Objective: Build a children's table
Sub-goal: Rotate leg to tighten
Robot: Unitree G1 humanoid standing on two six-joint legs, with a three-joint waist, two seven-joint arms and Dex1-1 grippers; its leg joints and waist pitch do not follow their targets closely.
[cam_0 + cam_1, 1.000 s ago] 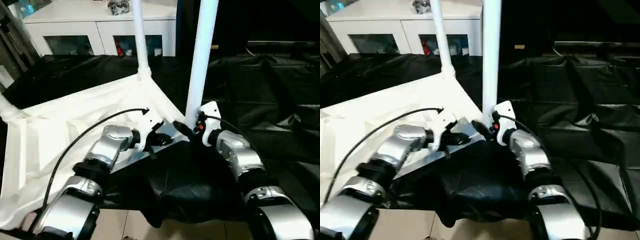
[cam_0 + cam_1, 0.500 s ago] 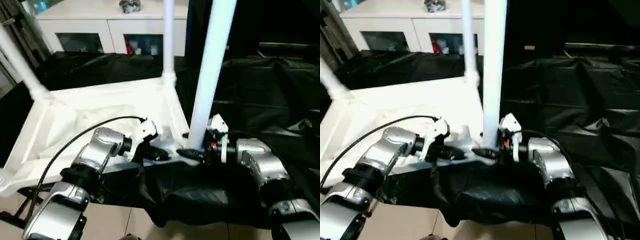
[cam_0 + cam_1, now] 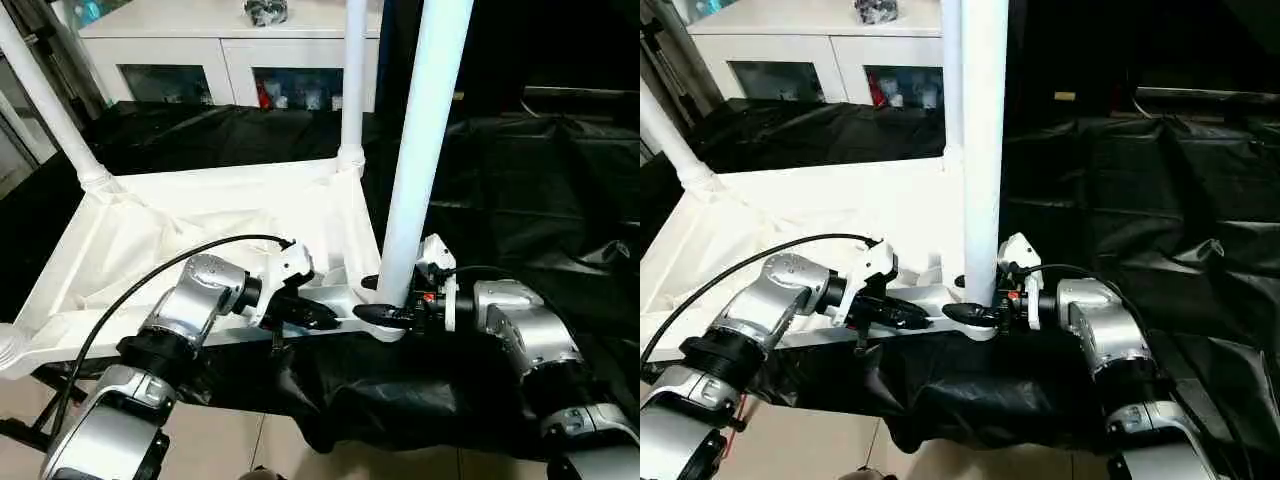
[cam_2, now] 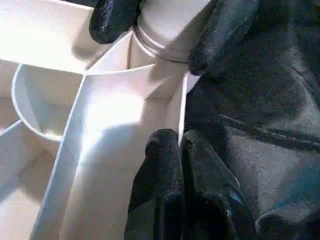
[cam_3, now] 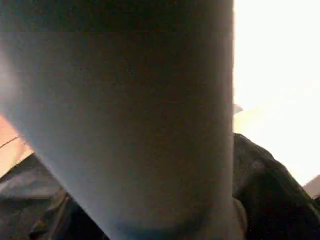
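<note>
On the black-draped tabletop (image 3: 520, 160), toward its near edge, the children's table (image 3: 200, 215) lies upside down, its ribbed underside facing up and its near rim overhanging that edge. It is plain white plastic, a square top with rounded sockets at the corners. Three legs show standing up out of it: the near leg (image 3: 420, 140) at the near right corner, a far leg (image 3: 352, 70) behind it at the far right corner, and a left leg (image 3: 45, 100) leaning out of the far left corner socket. The near left corner shows a rounded socket with no leg visible in it.

The near leg is the one in hand. Its long axis runs straight up from its socket (image 4: 165, 42), and it stands directly in front of the right hand (image 3: 385, 312), which reaches in from the right. The two black fingers are spread around the leg's foot and close on it just above the socket, as the left wrist view shows. The left hand (image 4: 182, 150), coming from the left, has its fingers pressed together on the thin near wall of the top, just beside that socket, steadying it.

My judgement: the leg looks seated or nearly so, and any further push should follow its axis downward, with the right hand better placed.
</note>
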